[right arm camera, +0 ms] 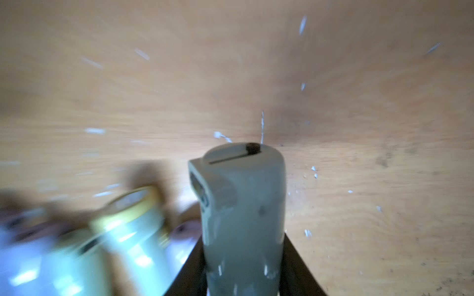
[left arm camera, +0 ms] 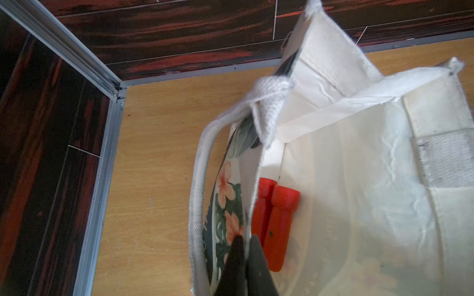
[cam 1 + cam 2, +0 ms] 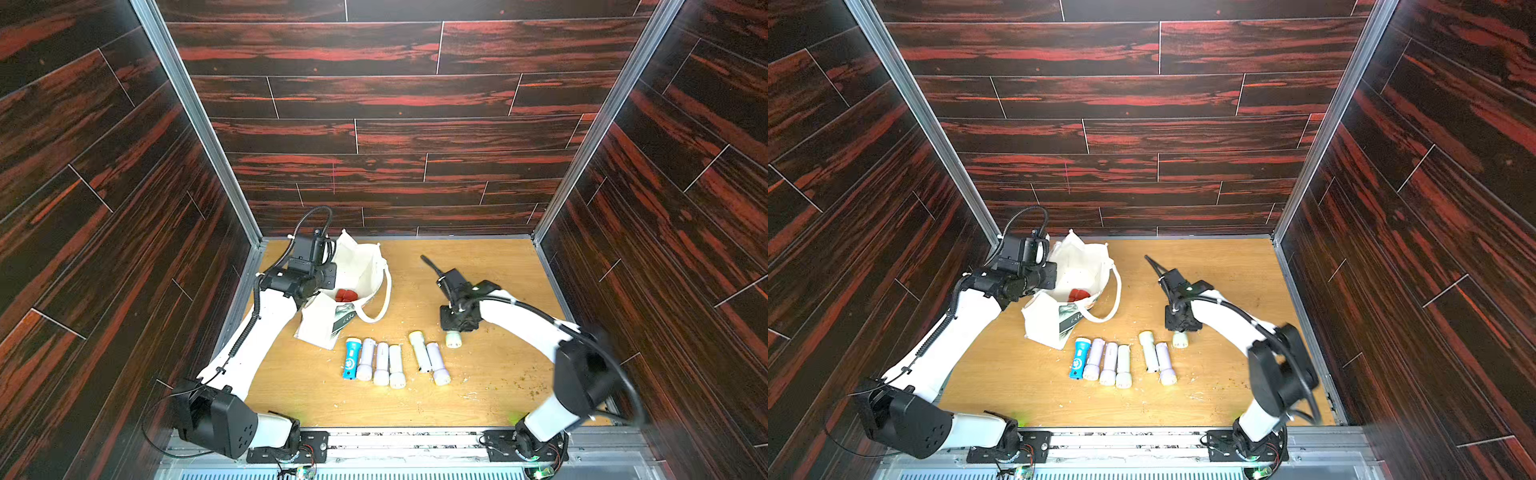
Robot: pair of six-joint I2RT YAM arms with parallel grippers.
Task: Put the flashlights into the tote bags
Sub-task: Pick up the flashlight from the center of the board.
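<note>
- While the cream flashlight (image 1: pixel 243 205) hangs nearly upright over the wooden table (image 3: pixel 490 395), the right gripper (image 3: pixel 456 325) is clamped on its body, with a dark finger (image 1: pixel 295 266) on either side. Its lower end pokes out below; whether it touches the wood cannot be told.
- Just beside it, six more lie flat. A cream-and-lilac pair (image 3: pixel 428 357) is nearest, then a touching row of four that ends in the blue flashlight (image 3: pixel 351 358).
- Two red flashlights (image 2: pixel 279 225) lie side by side inside the cream tote bag (image 3: pixel 361 270), which sits at the far left of the table.
- Pinched tight on the bag's left wall, the left gripper (image 2: pixel 246 241) holds the mouth agape.
- Both arms rise from the near edge. The right elbow is raised and its wrist points down, while the left forearm stretches towards the far left corner.
</note>
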